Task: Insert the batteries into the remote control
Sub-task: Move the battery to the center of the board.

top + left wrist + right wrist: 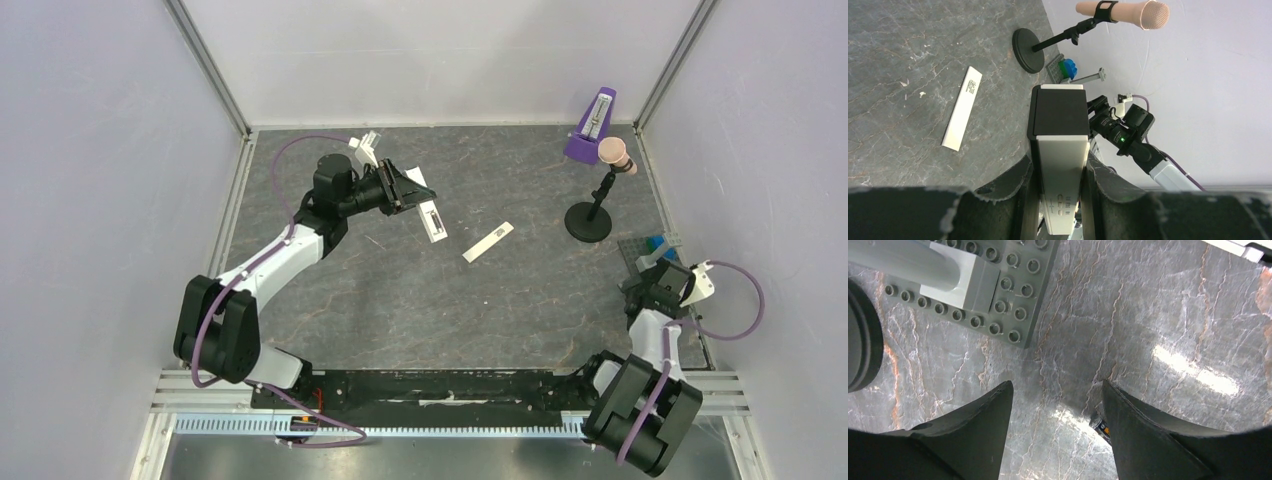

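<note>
Your left pincer (1058,167) pinches the slim white rectangular plastic remote control (1058,117) by its long sides, dark recess facing up, above the grey marbled worktop (908,50). Your right pincer (1055,390) hangs spread; one tiny dark cylindrical battery (1099,425) peeks from behind one finger. Expect it light, rigid, apt to roll; take it across the middle. The second battery shows in no view.

walls (100,150): plain pale lilac | tabletop (520,310): dark grey marbled | corner posts (207,65): aluminium
</note>
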You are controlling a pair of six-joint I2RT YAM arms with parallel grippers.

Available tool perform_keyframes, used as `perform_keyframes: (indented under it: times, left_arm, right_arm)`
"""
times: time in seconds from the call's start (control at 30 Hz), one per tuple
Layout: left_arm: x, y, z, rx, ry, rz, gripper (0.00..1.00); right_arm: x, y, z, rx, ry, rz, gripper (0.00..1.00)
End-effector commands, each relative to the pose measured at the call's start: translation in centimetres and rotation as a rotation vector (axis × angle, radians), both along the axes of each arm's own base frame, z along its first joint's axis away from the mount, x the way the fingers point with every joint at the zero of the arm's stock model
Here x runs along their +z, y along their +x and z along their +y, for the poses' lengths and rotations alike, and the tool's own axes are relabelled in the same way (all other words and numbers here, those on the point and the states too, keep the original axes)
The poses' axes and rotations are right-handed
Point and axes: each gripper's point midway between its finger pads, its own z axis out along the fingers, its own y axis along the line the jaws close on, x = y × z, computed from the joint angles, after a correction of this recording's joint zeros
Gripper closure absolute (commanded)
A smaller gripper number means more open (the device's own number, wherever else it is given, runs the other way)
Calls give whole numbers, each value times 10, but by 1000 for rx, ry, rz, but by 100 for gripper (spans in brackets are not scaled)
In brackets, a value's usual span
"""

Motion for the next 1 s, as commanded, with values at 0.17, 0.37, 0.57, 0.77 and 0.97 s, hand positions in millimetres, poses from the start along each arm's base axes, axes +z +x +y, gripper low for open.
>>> perform_keyframes:
  times: [0.17, 0.37, 0.57, 0.77, 0.97]
  left_arm:
    - [6, -3, 7, 21, 9, -68, 98]
    - [-4, -3, 13, 54, 26, -62, 98]
    - [-5, 1, 14, 74, 29, -71, 98]
    - [-6, 8, 14, 101, 16, -61, 98]
    - [-7, 10, 16, 119, 8, -62, 98]
  right_arm:
    - [-50, -67, 56, -49, 237, 252, 35]
    - [-50, -79, 53, -107, 242, 343, 40]
    - [-49, -87, 54, -113, 244, 391, 31]
    - [-42, -95, 60, -138, 298, 471, 30]
    - [-41, -102, 61, -140, 312, 534, 36]
